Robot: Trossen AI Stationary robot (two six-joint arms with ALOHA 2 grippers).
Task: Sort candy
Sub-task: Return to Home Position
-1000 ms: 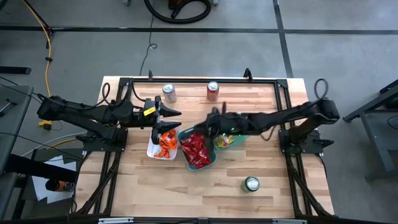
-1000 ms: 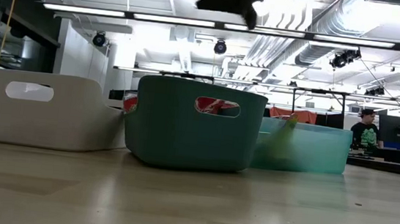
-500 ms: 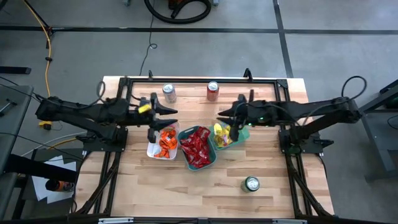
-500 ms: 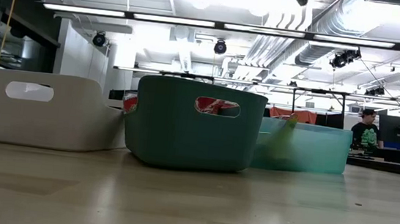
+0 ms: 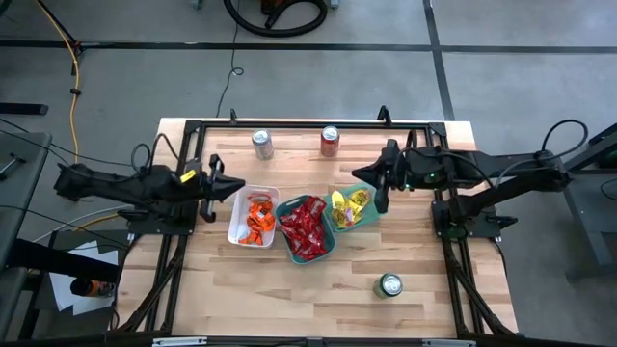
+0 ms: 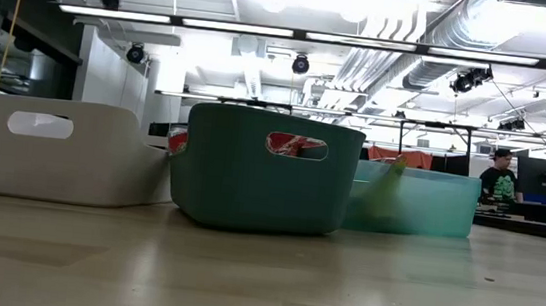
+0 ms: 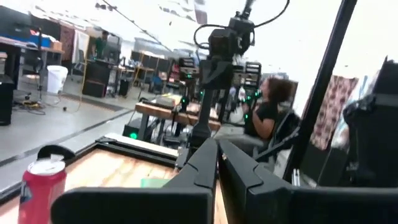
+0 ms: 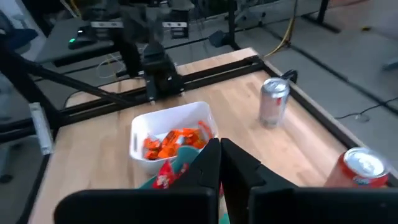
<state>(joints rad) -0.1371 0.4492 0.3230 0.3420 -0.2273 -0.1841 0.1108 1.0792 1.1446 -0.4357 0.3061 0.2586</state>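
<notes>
My left claw (image 5: 237, 189) hangs with its two dark fingers (image 7: 202, 169) pressed together on nothing, just beside the left side of the white plastic tray (image 5: 234, 231) and apart from it. That tray holds the orange candy (image 5: 257, 217), a heap of small crinkly packets. Beyond it, near the far edge of the light wooden table (image 5: 231, 289), a silver drink can (image 5: 262, 144) stands upright. Just to the right of the white tray is the dark green plastic tray (image 5: 285, 246), turned at a slight angle and filled with the red candy (image 5: 305, 226). A red drink can (image 5: 330, 141) stands beyond it by the far edge. Next comes the pale teal plastic tray (image 5: 372, 214), close against the green one, with the yellow candy (image 5: 347, 202) inside. My right claw (image 5: 358, 176) is at that tray's far edge, its fingers (image 8: 208, 163) likewise closed together and empty. A green drink can (image 5: 390, 285) stands alone toward the front right, well apart from the trays.
</notes>
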